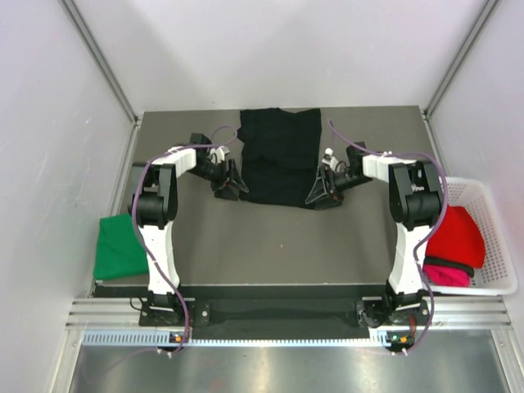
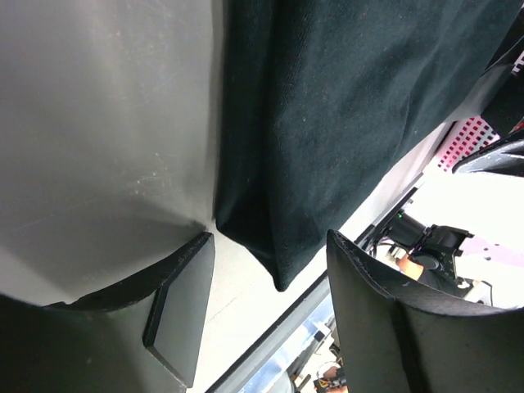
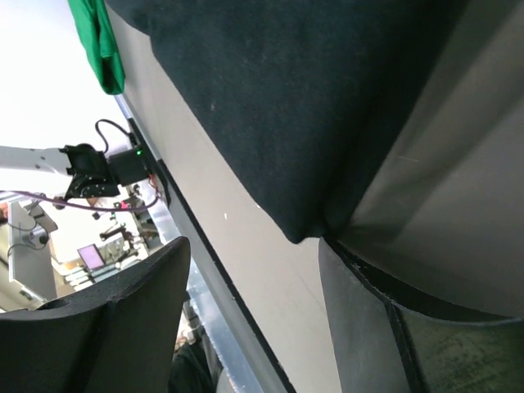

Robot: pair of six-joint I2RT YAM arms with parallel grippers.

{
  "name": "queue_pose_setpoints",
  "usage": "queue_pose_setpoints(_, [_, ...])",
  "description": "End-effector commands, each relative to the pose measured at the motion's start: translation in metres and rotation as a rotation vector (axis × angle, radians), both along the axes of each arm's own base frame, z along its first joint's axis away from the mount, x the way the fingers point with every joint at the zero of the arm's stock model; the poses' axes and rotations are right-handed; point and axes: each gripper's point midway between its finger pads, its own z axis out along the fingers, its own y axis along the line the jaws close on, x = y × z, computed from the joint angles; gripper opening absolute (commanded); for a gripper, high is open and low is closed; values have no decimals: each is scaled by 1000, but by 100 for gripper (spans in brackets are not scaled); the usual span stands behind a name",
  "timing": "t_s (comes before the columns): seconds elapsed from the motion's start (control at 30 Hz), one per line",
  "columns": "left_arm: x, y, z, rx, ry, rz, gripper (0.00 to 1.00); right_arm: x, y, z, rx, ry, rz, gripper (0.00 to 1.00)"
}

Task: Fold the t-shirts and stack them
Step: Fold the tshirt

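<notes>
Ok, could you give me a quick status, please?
Left gripper and right gripper open, at the black t-shirt near corners. Cloth not gripped. No obstruction seen.

Even overhead light; wrist views overexposed beyond the table edge.

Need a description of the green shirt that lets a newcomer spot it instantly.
Start at the grey table and go to its near left edge, beside the left arm. The bright green cloth t-shirt lies there in a rough square. It is the only green item; the black t-shirt lies mid-table.
</notes>
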Motion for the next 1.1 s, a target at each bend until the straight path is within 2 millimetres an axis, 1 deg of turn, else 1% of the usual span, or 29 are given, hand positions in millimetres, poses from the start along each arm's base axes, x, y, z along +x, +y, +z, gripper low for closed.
queue_pose_setpoints(0.0, [7, 6, -18, 63, -21, -10, 62, 1, -7, 5, -9, -28, -3, 64])
queue_pose_setpoints(0.13, [9, 6, -18, 64, -25, -11, 61, -1, -11, 3, -28, -24, -20, 64])
queue_pose_setpoints(0.23, [10, 7, -21, 74, -19, -12, 61, 3, -11, -5, -45, -8, -34, 64])
queue_pose_setpoints(0.27, [9, 6, -21, 75, -18, -13, 60, 4, -13, -12, -65, 1, -37, 64])
queue_pose_setpoints(0.3, [9, 7, -22, 83, -20, -14, 60, 4, -12, -15, -75, 6, -35, 64])
queue_pose_setpoints(0.47, [8, 6, -24, 95, -14, -22, 57, 8, -11, -28, -95, 29, -33, 64])
queue_pose_setpoints(0.67, [9, 4, -29, 109, -7, -27, 48, 10, -9, -40, -125, 50, -37, 57])
queue_pose_setpoints(0.77, [9, 3, -32, 120, -4, -30, 45, 9, -9, -45, -130, 72, -50, 50])
queue_pose_setpoints(0.8, [10, 3, -32, 120, -3, -30, 44, 9, -9, -46, -134, 74, -50, 45])
queue_pose_setpoints(0.83, [10, 3, -35, 123, 1, -28, 40, 8, -9, -48, -142, 78, -53, 44])
queue_pose_setpoints(0.93, [11, 5, -40, 136, 9, -24, 36, 6, -11, -54, -165, 81, -63, 42])
queue_pose_setpoints(0.97, [11, 5, -42, 138, 10, -23, 29, 6, -10, -55, -161, 83, -66, 42])
queue_pose_setpoints(1.07, [12, 5, -47, 144, 17, -18, 23, 7, -6, -60, -161, 88, -68, 41])
